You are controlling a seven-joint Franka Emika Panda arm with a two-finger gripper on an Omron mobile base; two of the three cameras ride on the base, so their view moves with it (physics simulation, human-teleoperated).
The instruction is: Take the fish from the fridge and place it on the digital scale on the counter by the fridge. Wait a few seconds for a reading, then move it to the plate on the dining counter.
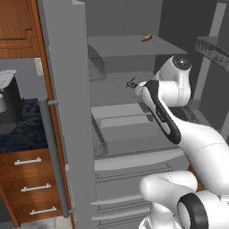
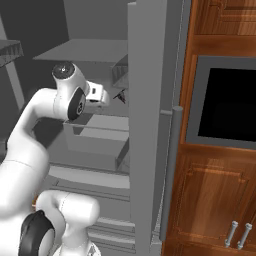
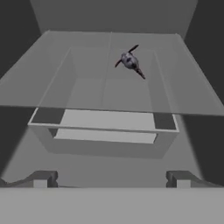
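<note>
The fridge [image 1: 67, 112] stands with both doors open, and my arm reaches into it. The fish [image 3: 130, 62], small, dark grey and with thin fins, lies on a pale shelf above a grey drawer [image 3: 105, 127]. It also appears as the fish [image 1: 131, 83] just left of my hand, and as the fish [image 2: 120, 95] just right of it. My gripper [image 3: 111, 179] is open, with nothing between its fingers, and is short of the fish and apart from it. The counter [image 1: 22, 129] is left of the fridge. The digital scale, plate and dining counter are out of view.
A small orange item [image 1: 146, 37] sits on the shelf above. The open doors flank my arm, with a wire door shelf [image 1: 214, 49] on the right. A black coffee machine [image 1: 9, 103] stands on the counter. A black microwave [image 2: 227, 105] is set in wood cabinets.
</note>
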